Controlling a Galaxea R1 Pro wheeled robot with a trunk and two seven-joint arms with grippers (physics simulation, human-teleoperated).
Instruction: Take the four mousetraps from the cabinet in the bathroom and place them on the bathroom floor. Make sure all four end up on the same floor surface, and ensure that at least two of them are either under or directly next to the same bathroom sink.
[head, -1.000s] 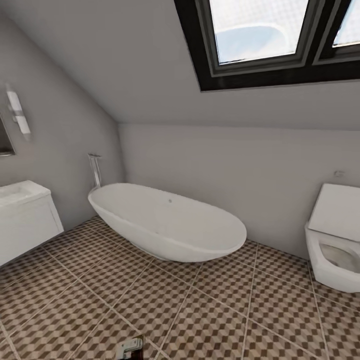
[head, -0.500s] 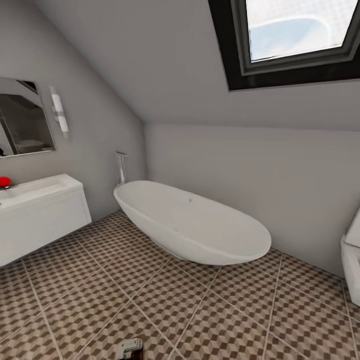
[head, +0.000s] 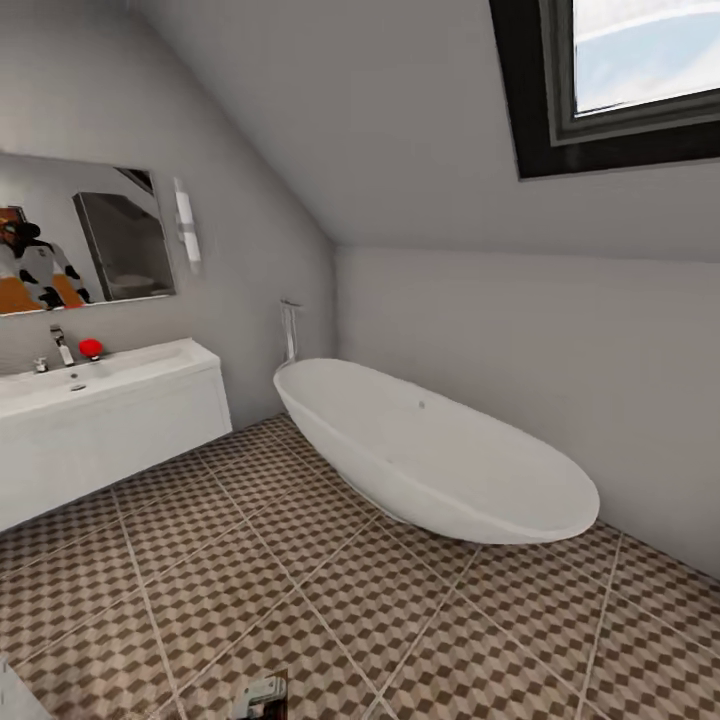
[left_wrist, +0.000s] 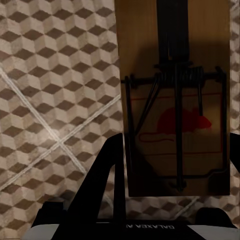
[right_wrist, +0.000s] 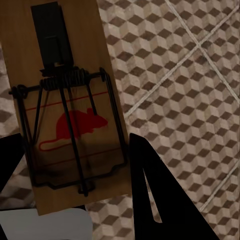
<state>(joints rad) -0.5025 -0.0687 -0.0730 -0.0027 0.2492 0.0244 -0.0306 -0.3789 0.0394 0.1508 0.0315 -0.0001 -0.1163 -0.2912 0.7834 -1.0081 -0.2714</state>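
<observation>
— Where are we?
— A bathroom floor (head: 300, 590) of brown-and-beige cube-patterned tiles, a wide white straight-edged sink (head: 110, 420) along the wall.
— The traps?
— One flat brown wooden mousetrap (left_wrist: 175, 100) clamped in the left pincer (left_wrist: 172, 165), another (right_wrist: 70, 110) in the right pincer (right_wrist: 75, 170) — likely light, stiff boards; grip the edges, clear of the wire.

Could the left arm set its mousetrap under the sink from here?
Probably not yet. The left gripper holds a mousetrap over open floor, while the sink stands well off across the tiles.
</observation>
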